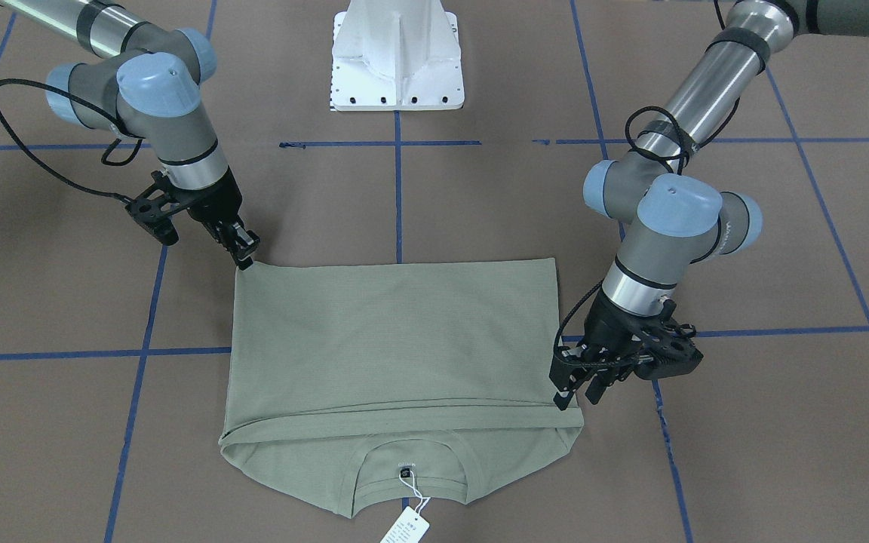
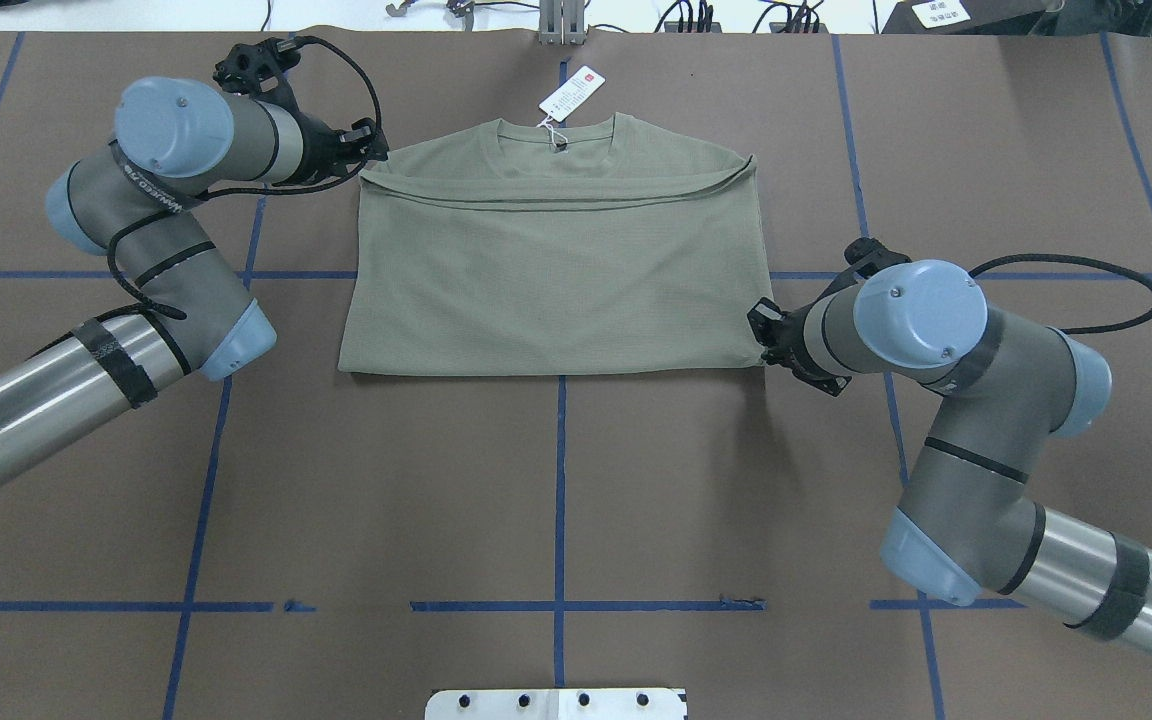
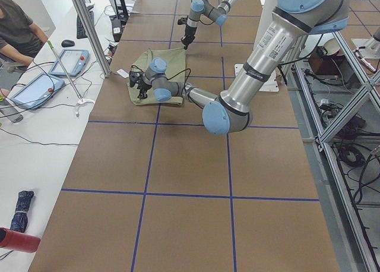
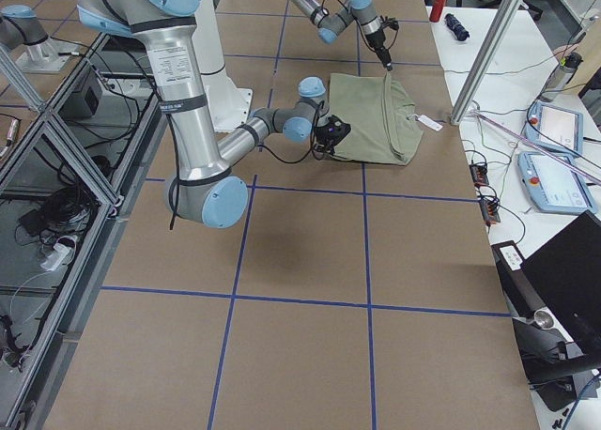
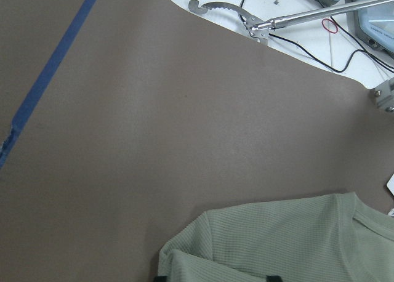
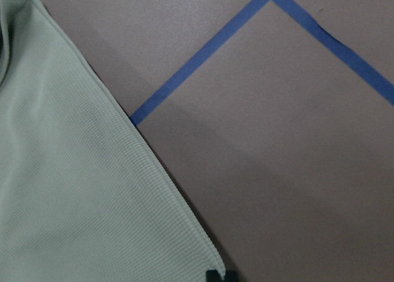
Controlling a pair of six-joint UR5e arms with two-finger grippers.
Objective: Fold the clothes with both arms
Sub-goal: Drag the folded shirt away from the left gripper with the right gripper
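L tool open at shirt; R tool prob. pinching corner.

Bright even overhead light; soft shadows; sharp.

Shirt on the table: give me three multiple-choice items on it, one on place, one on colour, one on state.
1. Where does the hang tag lie?
A) just beyond the collar
B) on the fold nearest the robot
C) under the right arm

2. What colour is the shirt?
A) white
B) navy
C) sage green

3. How does the shirt lie?
A) spread out, sleeves wide
B) folded into a rectangle
C) crumpled in a heap

Answers: A, the tag sits on its string past the collar; C, the knit is pale green; B, an upper layer covers it to just below the collar.
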